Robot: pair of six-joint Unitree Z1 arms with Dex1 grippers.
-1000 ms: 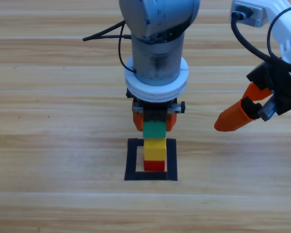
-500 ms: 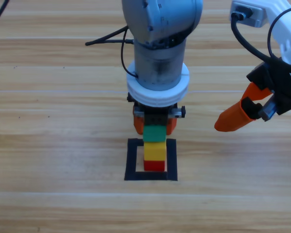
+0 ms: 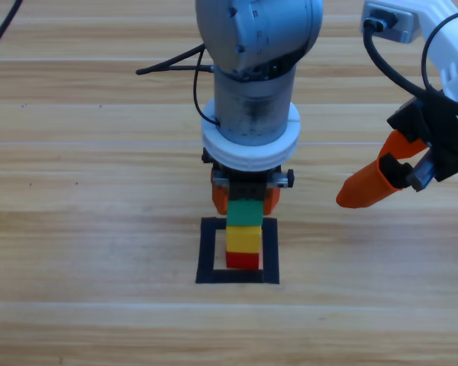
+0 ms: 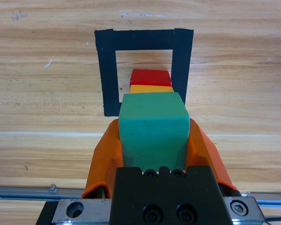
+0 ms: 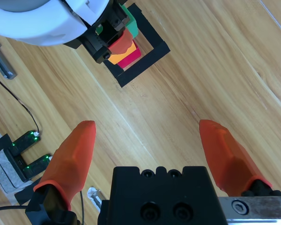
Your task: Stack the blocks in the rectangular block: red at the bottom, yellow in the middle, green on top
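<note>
Wooden table (image 3: 76,229), small device (image 5: 16,157) (green lights), metal bar (image 5: 2,61)

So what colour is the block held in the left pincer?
Teal-green: the green block, clamped in the left pincer, shows best in the left wrist view.

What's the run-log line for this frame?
left gripper: shut on green, over yellow | yellow on red, inside tape square | right gripper: open, idle at right
</note>
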